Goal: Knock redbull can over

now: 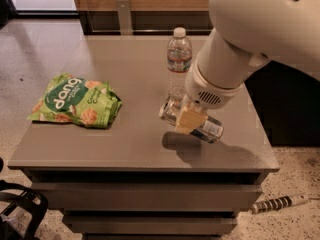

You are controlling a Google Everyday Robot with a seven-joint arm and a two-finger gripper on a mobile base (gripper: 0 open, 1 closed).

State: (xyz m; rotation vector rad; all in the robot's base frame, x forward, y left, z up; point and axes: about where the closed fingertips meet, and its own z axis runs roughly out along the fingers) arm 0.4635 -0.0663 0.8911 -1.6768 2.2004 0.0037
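Observation:
The redbull can [211, 128] is tipped almost onto its side, its shiny top pointing left, just above the grey table [125, 149]; its shadow lies on the tabletop below it. My gripper [189, 118] comes down from the big white arm [260, 19] at the upper right and is shut across the can's middle, with one yellowish finger [190, 120] in front of it. The far finger is hidden behind the can.
A clear water bottle [179, 59] with a white cap stands upright just behind the can and the gripper. A green chips bag [75, 100] lies at the table's left. A striped cable [280, 203] lies on the floor at the lower right.

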